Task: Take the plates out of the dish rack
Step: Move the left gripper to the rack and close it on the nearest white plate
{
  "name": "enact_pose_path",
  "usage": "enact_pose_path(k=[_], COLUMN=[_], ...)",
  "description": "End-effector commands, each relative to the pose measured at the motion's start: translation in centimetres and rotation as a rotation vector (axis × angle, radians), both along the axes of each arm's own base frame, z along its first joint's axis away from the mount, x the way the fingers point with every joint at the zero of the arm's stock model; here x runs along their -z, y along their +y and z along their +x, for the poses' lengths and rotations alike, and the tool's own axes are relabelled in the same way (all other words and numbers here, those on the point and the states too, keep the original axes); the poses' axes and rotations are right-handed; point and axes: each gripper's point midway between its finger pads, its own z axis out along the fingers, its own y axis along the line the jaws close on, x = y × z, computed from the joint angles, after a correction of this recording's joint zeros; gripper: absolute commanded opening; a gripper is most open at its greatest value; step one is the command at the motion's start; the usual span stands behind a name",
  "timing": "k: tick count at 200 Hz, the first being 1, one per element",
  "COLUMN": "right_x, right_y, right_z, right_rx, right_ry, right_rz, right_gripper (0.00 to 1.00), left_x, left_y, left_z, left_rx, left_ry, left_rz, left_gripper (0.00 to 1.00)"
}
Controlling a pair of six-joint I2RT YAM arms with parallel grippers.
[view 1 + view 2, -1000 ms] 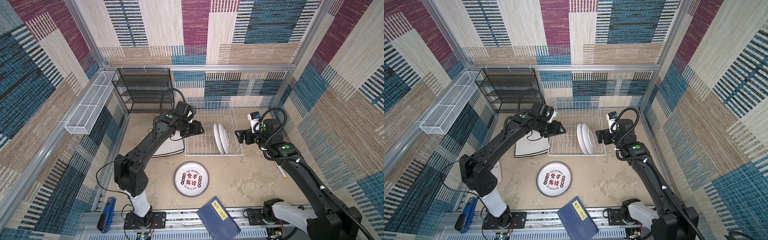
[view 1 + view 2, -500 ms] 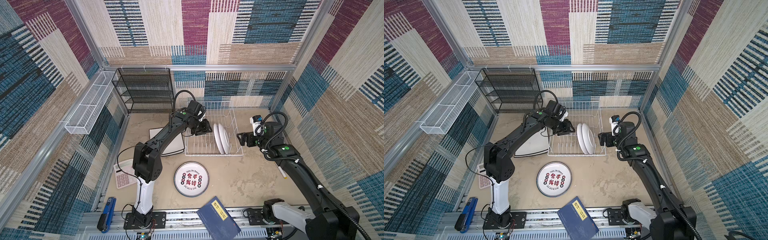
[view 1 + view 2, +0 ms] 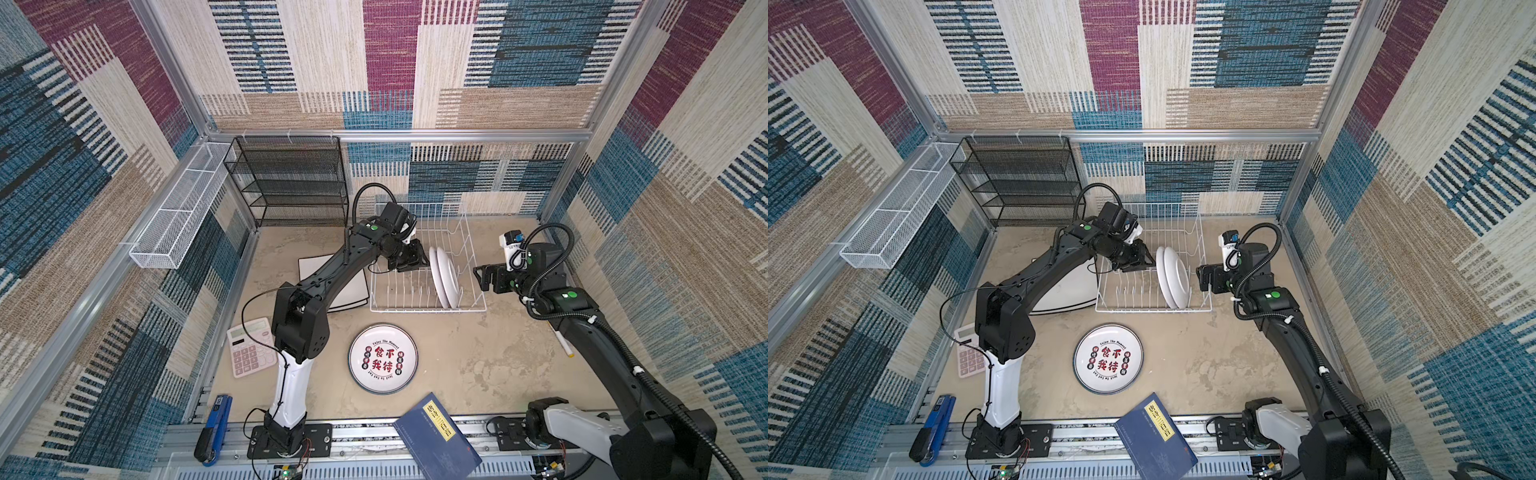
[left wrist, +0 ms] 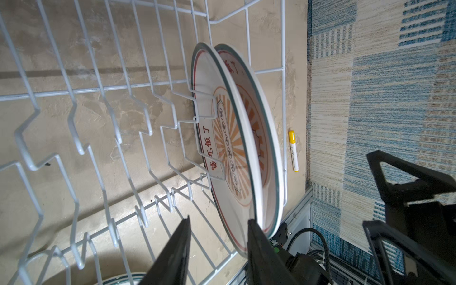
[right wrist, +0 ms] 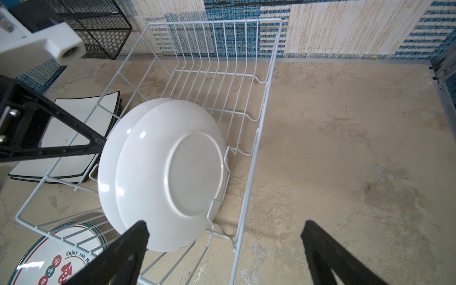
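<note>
Two round plates [image 3: 444, 278] stand on edge side by side near the right end of the white wire dish rack [image 3: 415, 309]. Their printed orange and red faces [image 4: 222, 148] show in the left wrist view, their plain white backs [image 5: 172, 172] in the right wrist view. My left gripper [image 3: 417, 264] hangs over the rack at the nearer plate's upper rim, jaws partly open with rack wire, floor and part of the plate's rim in view between them [image 4: 218, 218]. My right gripper [image 3: 482, 278] stands wide open just outside the rack's right end, holding nothing [image 5: 225, 222]. Another round printed plate [image 3: 382, 358] lies flat in front of the rack. Square plates [image 3: 311, 268] are stacked to its left.
A black mesh shelf unit [image 3: 291, 183] stands at the back left, and a long white mesh tray [image 3: 174, 220] hangs on the left wall. A calculator [image 3: 249, 347], a blue book [image 3: 436, 436] and a yellow-capped marker [image 3: 561, 340] lie on the table.
My left arm has swung right across the rack to the standing plates, and its jaws have narrowed. The right gripper has drifted slightly and stayed wide open.
</note>
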Motion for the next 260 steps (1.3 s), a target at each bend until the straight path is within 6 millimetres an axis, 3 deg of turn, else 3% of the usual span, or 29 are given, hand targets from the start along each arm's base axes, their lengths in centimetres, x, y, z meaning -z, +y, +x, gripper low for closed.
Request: enact_pose_path(k=[1,53,148,217,260], right_x=[-0.7,-0.8,-0.6,-0.7,-0.9], right_y=[0.2,0.7,0.6,0.6,0.5], right_z=[0.2,0.1,0.3,0.5,0.5], right_rx=[-0.004,-0.026,-0.019,-0.017,-0.006], right_ry=[-0.027,-0.032,-0.027,-0.035,-0.037], right_rz=[0.014,0.037,0.037,0.04,0.046], right_gripper=[0.99,0.99,0.99,0.99,0.99], left_x=[-1.6,-3.0,-0.2,1.5,1.5], left_y=[-0.2,0.3,-1.9,-3.1,-3.9], left_z=[-0.2,-1.1,-0.8,-0.8,-1.2], left_rx=[-0.005,-0.001,0.015,-0.012,-0.011], left_ry=[-0.021,-0.042,0.036,0.079,0.105], left_rz=[-0.035,-0.051,-0.052,-0.034,-0.049], left_gripper=[0.41,0.42,0.41,0.27,0.05])
